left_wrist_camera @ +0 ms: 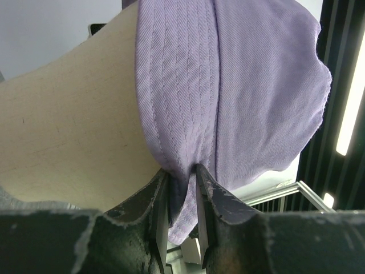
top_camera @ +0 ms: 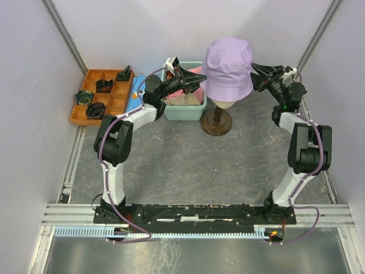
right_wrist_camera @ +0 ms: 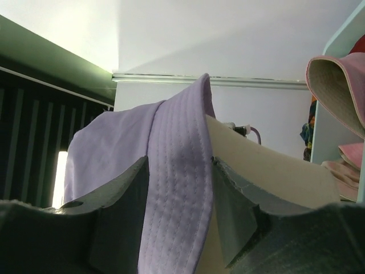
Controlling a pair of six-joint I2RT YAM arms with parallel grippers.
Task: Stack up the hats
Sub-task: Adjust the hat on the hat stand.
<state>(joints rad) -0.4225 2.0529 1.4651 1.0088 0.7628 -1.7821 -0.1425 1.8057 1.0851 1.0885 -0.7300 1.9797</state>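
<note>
Grey desk (top_camera: 188, 160), pale walls. Lavender hat (top_camera: 228, 65) sat on mannequin head (top_camera: 222, 104), far centre. Left end effector (left_wrist_camera: 182, 182) pinched its brim; right end effector (right_wrist_camera: 179, 171) spread astride the brim. Pink hat (right_wrist_camera: 336, 85) lay in teal bin (top_camera: 182, 111), far centre. Stacking looked barely begun.

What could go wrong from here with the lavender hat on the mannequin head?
1. The left gripper is shut on the brim of the lavender hat, while the right gripper has its jaws apart around the brim. A pull now would likely be one-sided and skew the hat.
2. The hat sits on the mannequin head atop a slim stand; a sideways tug might tip it.
3. The teal bin lies close beside the left arm and could get bumped.
</note>
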